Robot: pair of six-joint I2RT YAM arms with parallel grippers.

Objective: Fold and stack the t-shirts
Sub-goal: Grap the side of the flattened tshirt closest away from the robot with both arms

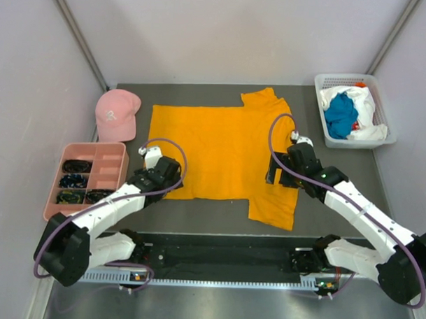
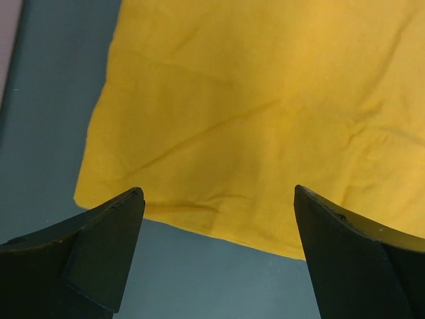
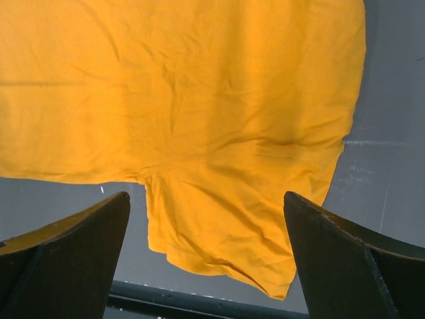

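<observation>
My left gripper (image 2: 218, 193) is wide open with nothing in it. It hangs over the near left corner of the orange t-shirt (image 1: 220, 153), and in the wrist view the cloth's near edge runs across the gap between the two dark fingers (image 2: 109, 246). My right gripper (image 3: 206, 196) is also spread wide and empty. It is over the right side of the same shirt, with the near sleeve (image 3: 219, 232) lying between its fingers and the armpit notch just above the left one. I can't tell whether either set of tips touches the cloth. The orange shirt lies flat and spread in the middle of the worktop (image 1: 197, 215), lightly creased, with its hem toward the left edge and its collar end toward the right. One sleeve points to the far edge and the other to the near edge. More t-shirts are in a white basket (image 1: 326, 83) at the far right corner, well apart from the orange one: a blue shirt (image 1: 340, 116) bunched on top of a white shirt (image 1: 369, 102), neither folded. A pink cap (image 1: 116, 113) sits at the far left corner, just beside the orange hem. A pink tray (image 1: 94, 150) with compartments lies along the left edge near my left arm, with dark small items in some slots, too small to tell what.
</observation>
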